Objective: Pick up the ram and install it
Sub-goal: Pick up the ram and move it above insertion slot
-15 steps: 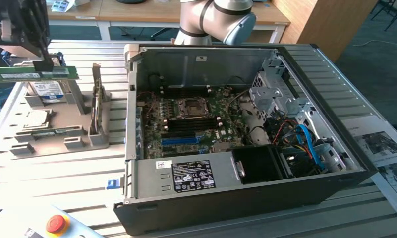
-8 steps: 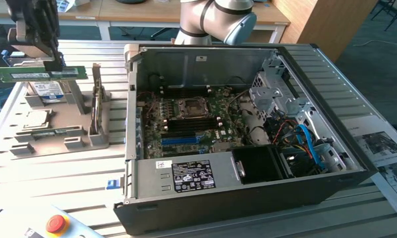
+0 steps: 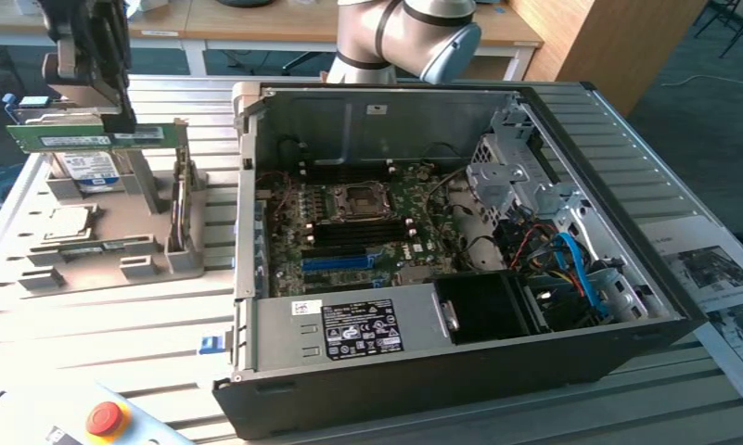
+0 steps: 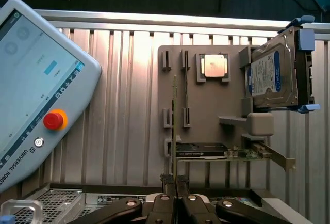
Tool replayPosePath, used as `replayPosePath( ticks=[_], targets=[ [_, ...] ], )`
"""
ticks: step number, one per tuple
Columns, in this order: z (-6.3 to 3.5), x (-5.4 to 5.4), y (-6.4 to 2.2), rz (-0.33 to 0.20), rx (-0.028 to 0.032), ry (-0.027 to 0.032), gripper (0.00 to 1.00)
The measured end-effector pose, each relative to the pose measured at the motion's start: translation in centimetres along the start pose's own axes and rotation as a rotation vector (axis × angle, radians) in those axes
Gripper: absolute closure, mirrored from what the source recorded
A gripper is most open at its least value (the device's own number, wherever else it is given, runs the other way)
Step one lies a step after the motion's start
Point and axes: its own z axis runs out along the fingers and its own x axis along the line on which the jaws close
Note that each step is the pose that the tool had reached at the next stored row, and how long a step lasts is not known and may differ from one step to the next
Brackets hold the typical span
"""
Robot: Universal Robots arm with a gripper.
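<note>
Above the grey plastic parts tray [image 4: 206, 105], near the edge of the slatted metal table [image 3: 99, 324] at the exterior view's left, the robot arm's black claw [image 3: 115, 119] holds the ram [image 3: 93, 137], a long, thin green circuit-board stick with a white sticker. The claw's fingers [image 4: 166, 180] are closed nearly all the way, pinching the stick by its narrow upper edge. In the exterior view the ram hangs level and lengthwise, apart from the tray below it; in the wrist view it runs edge-on straight out from between the fingertips. On the tray sit a silver hard drive with a blue label [image 4: 270, 79], a square metal-topped processor chip [image 4: 214, 65] and a black-and-green expansion card [image 4: 227, 152]. An open black desktop computer case [image 3: 470, 371] lies on its side at the table's middle, well apart from the ram, its green motherboard [image 3: 359, 232] and blue expansion-card slot [image 3: 346, 262] exposed. A white control tablet with a red button [image 4: 41, 79] rests near the table's corner.
</note>
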Motion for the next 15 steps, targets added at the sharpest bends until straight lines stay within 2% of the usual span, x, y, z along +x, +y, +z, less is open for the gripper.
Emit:
replayPosePath(
  ticks=[15],
  targets=[
    [-0.16,0.0,-2.67,0.000,-0.0067,-0.0001,0.88]
  ],
)
